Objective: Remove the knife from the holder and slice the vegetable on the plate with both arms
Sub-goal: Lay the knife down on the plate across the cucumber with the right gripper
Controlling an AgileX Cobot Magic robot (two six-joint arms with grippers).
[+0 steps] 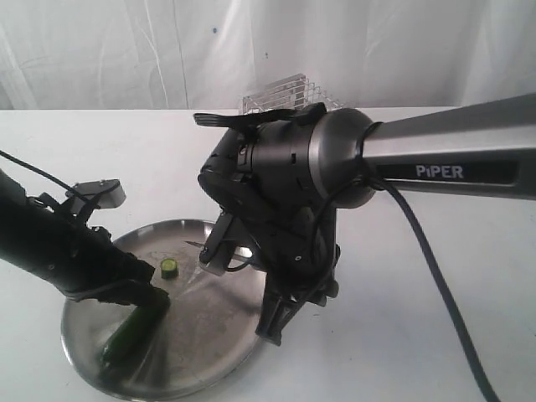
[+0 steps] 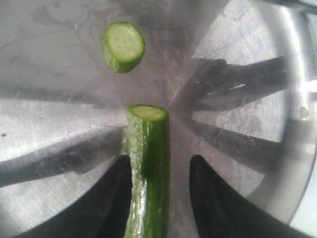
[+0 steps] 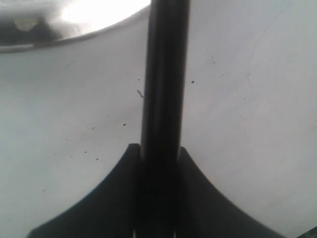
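Plate (image 1: 201,335) sits lower left of the exterior frame on a white table (image 1: 402,335); vegetable (image 1: 134,331) lies on its left half, cut end toward the plate's middle, pale green inside.
A small cut-off slice (image 1: 169,268) lies just beyond that end, apart from it, flat face up.
Left gripper (image 2: 159,161) comes in from the left edge, low over the plate; jaws apart around the vegetable, one finger (image 2: 114,198) against its skin, the other finger (image 2: 213,198) clear of it with bare plate showing between.
Right gripper (image 3: 158,151), on the arm lettered PIPER, hangs by the plate's right rim; jaws clamped on the black handle of the knife (image 3: 163,89); blade partly in view over the plate.
Holder (image 1: 280,90) stands top centre, behind the right arm, well apart from the plate.
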